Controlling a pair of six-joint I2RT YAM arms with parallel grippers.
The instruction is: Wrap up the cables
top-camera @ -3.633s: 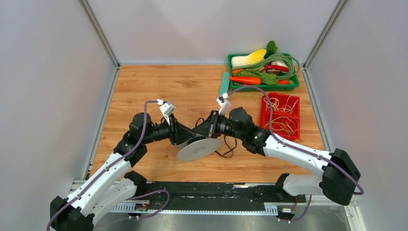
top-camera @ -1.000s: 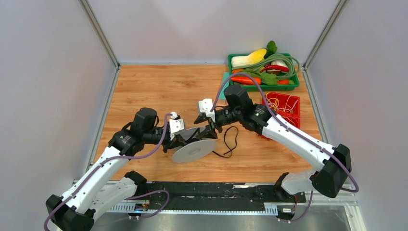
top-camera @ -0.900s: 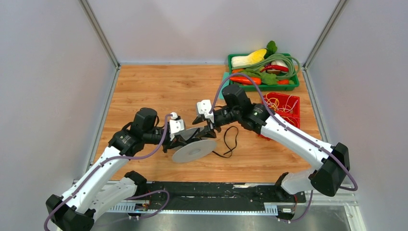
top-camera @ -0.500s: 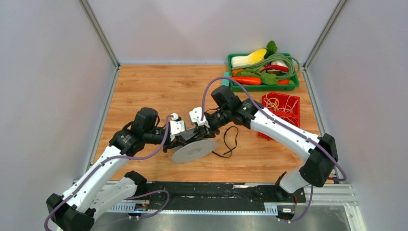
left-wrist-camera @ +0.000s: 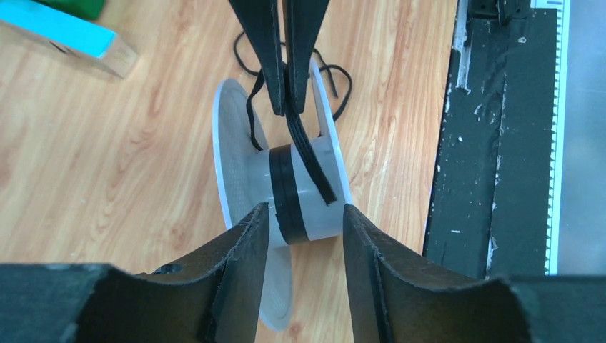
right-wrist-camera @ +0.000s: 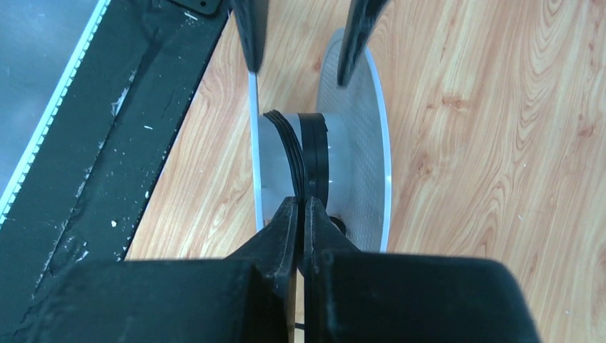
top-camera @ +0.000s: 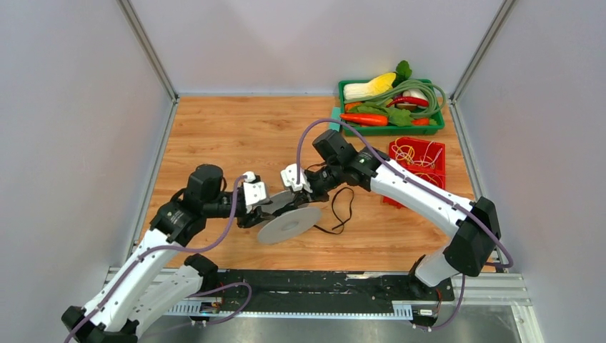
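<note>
The thin black cable (top-camera: 347, 208) is partly wound on the hub of a white two-flanged spool (top-camera: 289, 226) at the table's middle. Its loose end lies in loops on the wood to the right. My right gripper (top-camera: 307, 195) is shut on the cable strands right at the hub; in the right wrist view the strands (right-wrist-camera: 294, 153) run from the hub into the closed right gripper (right-wrist-camera: 301, 204). My left gripper (top-camera: 266, 212) is open. In the left wrist view its tips (left-wrist-camera: 304, 218) stand just short of the spool hub (left-wrist-camera: 318, 196), which carries wound cable (left-wrist-camera: 286, 193).
A green tray (top-camera: 391, 129) with toy vegetables and a green hose stands at the back right. A red basket (top-camera: 416, 168) of rubber bands is in front of it. A teal block (top-camera: 334, 118) lies beside the tray. A black rail (top-camera: 307, 286) runs along the near edge.
My right arm turned its gripper over the spool, keeping hold of the cable. My left arm drew back a little to the left, and its fingers are off the spool.
</note>
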